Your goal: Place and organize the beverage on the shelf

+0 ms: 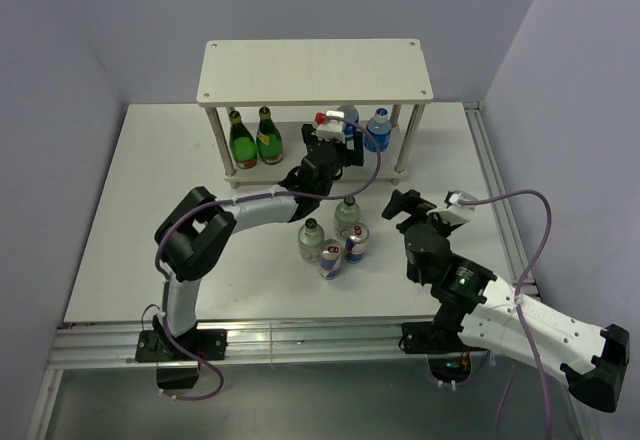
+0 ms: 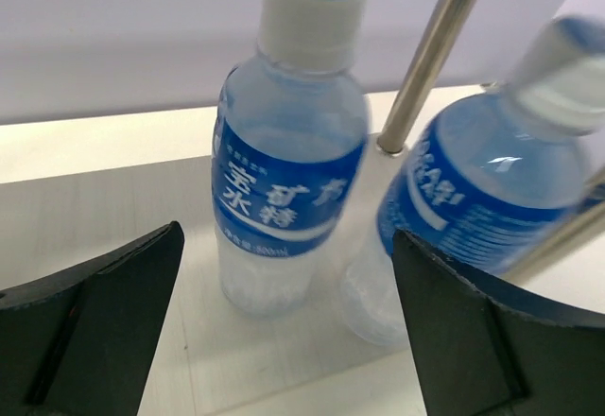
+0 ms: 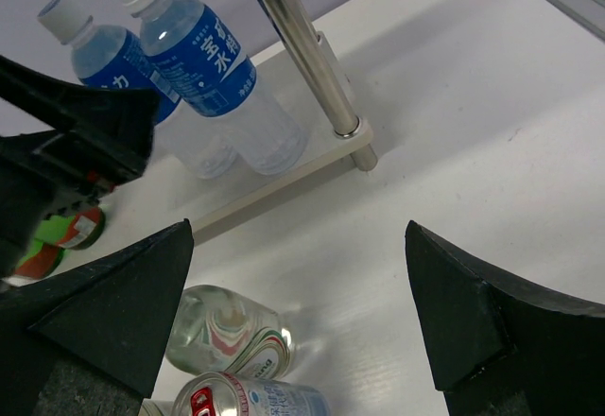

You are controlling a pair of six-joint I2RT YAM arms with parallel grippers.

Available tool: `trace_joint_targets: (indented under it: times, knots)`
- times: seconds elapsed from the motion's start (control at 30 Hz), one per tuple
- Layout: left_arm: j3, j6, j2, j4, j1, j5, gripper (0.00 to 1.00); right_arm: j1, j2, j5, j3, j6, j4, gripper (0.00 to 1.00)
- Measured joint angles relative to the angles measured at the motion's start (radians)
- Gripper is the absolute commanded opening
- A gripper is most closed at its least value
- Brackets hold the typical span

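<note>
The shelf [image 1: 315, 70] stands at the back of the table. Two water bottles [image 1: 347, 118] [image 1: 377, 128] stand upright on the right end of its lower board. My left gripper [image 1: 343, 143] is open and empty just in front of them. In the left wrist view the nearer water bottle [image 2: 288, 151] stands free beyond the gap of the gripper [image 2: 288, 321], the other [image 2: 482, 189] to its right. Two clear green-capped bottles [image 1: 311, 238] [image 1: 347, 215] and two cans [image 1: 330, 258] [image 1: 356, 243] stand clustered on the table. My right gripper [image 1: 403, 203] is open and empty to their right [image 3: 298, 312].
Two dark green glass bottles [image 1: 240, 140] [image 1: 268, 135] stand on the left of the lower board. A silver shelf leg [image 2: 430, 57] rises between the water bottles in the left wrist view. The right wrist view shows a leg [image 3: 302, 47], a clear bottle [image 3: 227, 331] and a can [image 3: 255, 399].
</note>
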Motion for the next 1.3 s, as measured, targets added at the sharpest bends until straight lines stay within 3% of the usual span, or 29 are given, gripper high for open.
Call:
trace_joint_targets:
  times: [0.3, 0.57, 0.8, 1.03, 1.3]
  knots:
    - [-0.101, 0.025, -0.252, -0.084, -0.062, -0.058, 0.99, 0.000, 0.039, -0.007, 0.000, -0.019, 0.020, 1.00]
    - [-0.285, 0.012, -0.670, -0.299, -0.174, -0.183, 0.99, 0.052, -0.010, -0.182, -0.063, -0.184, 0.181, 0.99]
    - [-0.491, -0.152, -0.974, -0.540, -0.349, -0.301, 0.99, 0.196, 0.141, -0.192, 0.129, -0.096, -0.025, 0.99]
    - [-0.653, -0.389, -1.024, -0.733, -0.581, -0.378, 0.99, 0.290, 0.186, -0.166, 0.129, 0.169, -0.314, 0.99]
    - [-0.673, -0.575, -0.880, -0.778, -0.747, -0.423, 0.99, 0.307, 0.276, -0.174, 0.118, 0.330, -0.411, 0.99]
